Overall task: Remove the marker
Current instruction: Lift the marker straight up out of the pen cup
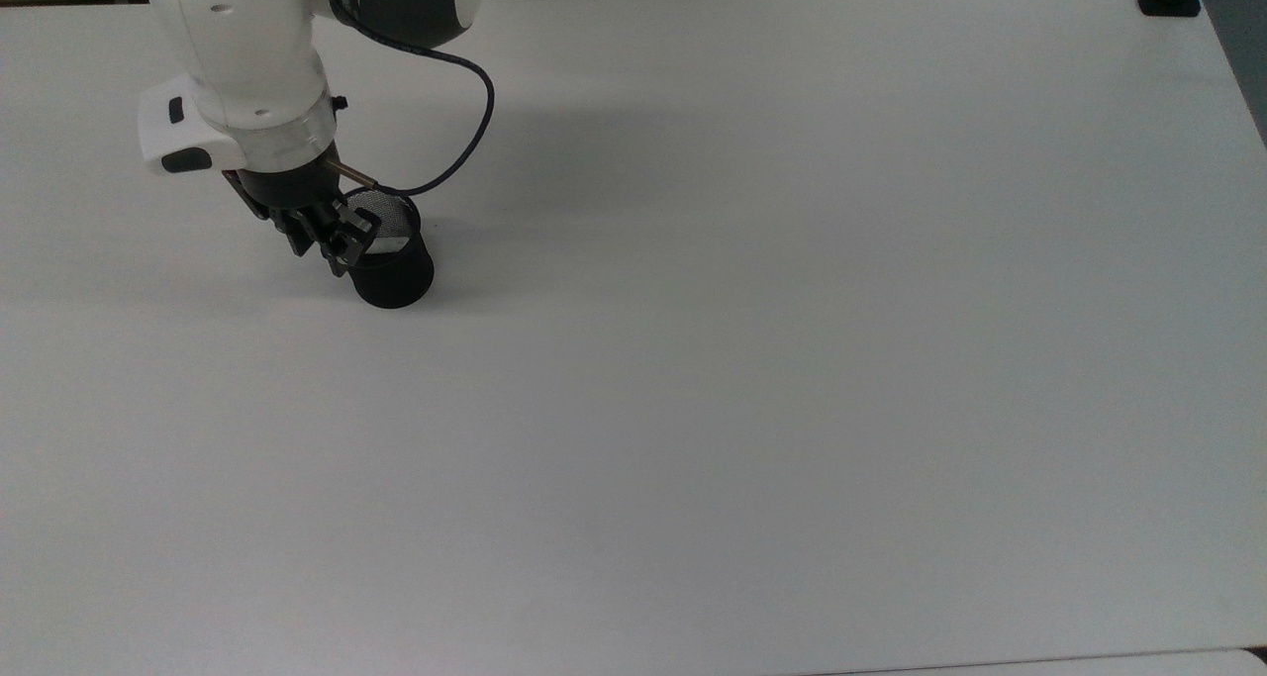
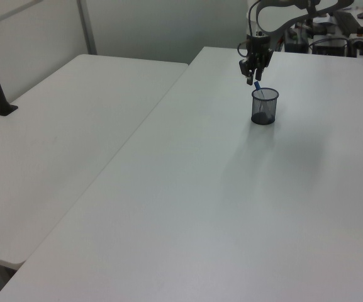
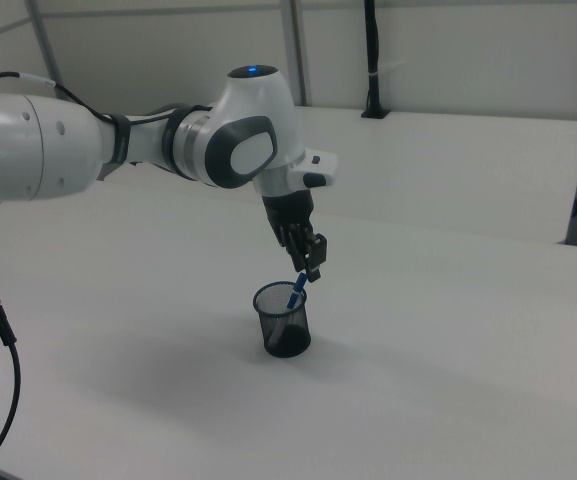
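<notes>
My arm (image 3: 68,145): smooth, glossy white plastic shells with dark grey glossy joint covers. My gripper (image 3: 311,262): matt black, hard, plastic or metal not distinguishable. Cable (image 1: 465,137): dark, smooth rubbery sheath, ending in a shiny metal plug (image 1: 351,173). Cup (image 3: 282,320): black wire mesh, matt, see-through at the wall, with a solid rim. Marker (image 3: 295,293): smooth blue plastic where it rises from the cup. Table (image 1: 752,359): white, smooth, matt top with a faint sheen.
</notes>
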